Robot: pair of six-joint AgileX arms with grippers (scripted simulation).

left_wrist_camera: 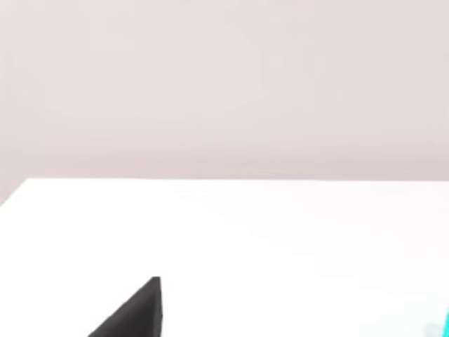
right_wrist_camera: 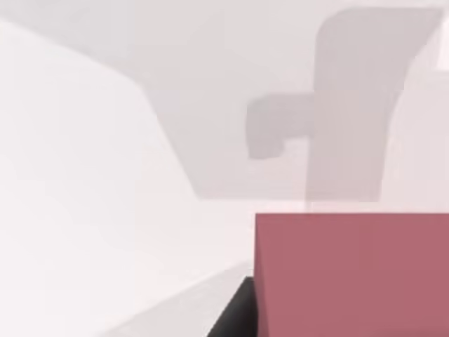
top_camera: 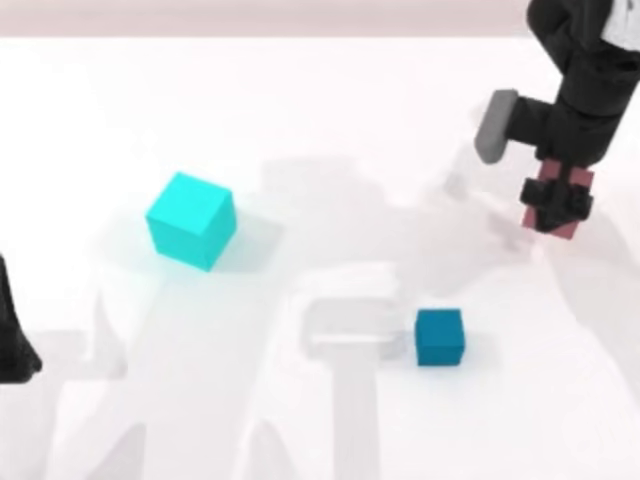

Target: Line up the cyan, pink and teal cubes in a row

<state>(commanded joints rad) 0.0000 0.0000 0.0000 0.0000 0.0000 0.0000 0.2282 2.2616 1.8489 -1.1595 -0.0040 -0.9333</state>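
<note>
My right gripper (top_camera: pixel 556 203) is clamped around the pink cube (top_camera: pixel 566 226) at the table's (top_camera: pixel 330 120) right side. To do this step well, I would keep the grip square and set the cube down level with the teal cube (top_camera: pixel 440 337), faces parallel. Count: one pink, one teal near centre, one cyan cube (top_camera: pixel 191 220) at left. My left gripper (top_camera: pixel 12 335) is parked at the left edge; I cannot tell its finger state.
</note>
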